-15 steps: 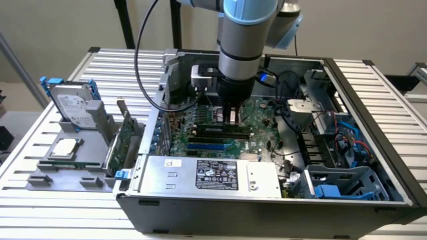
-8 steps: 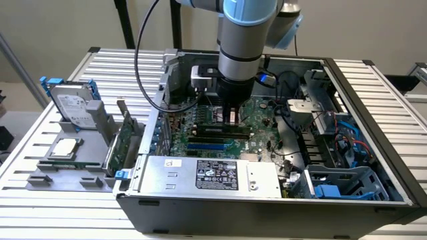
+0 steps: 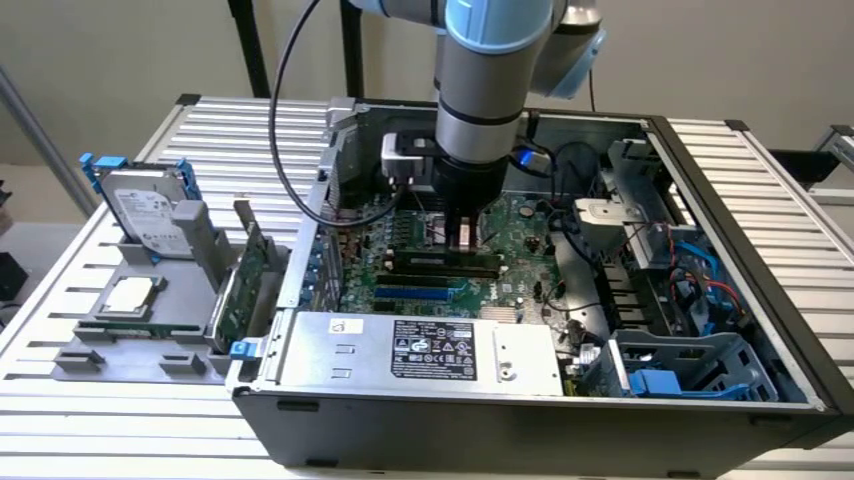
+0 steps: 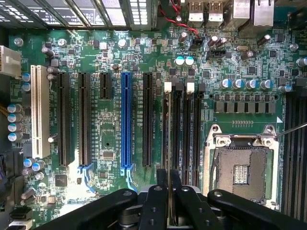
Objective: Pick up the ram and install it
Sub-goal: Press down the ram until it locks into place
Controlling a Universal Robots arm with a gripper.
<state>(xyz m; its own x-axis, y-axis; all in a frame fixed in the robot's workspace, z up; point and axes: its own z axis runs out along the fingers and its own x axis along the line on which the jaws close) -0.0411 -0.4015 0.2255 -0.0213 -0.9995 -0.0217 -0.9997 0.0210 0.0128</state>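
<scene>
While partly hidden, the ram sits pinched in the gripper.

We see a ribbed metal tabletop. On it sit an open computer case and, toward the exterior view's left, a grey parts holder.

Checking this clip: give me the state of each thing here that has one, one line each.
Gripper: shut on the ram, down inside the case.
Ram: held on edge, in line with a memory slot; whether seated, cannot tell.
Computer case: side open.
Processor socket: empty, frame around it.
Blue card slot: empty.
</scene>
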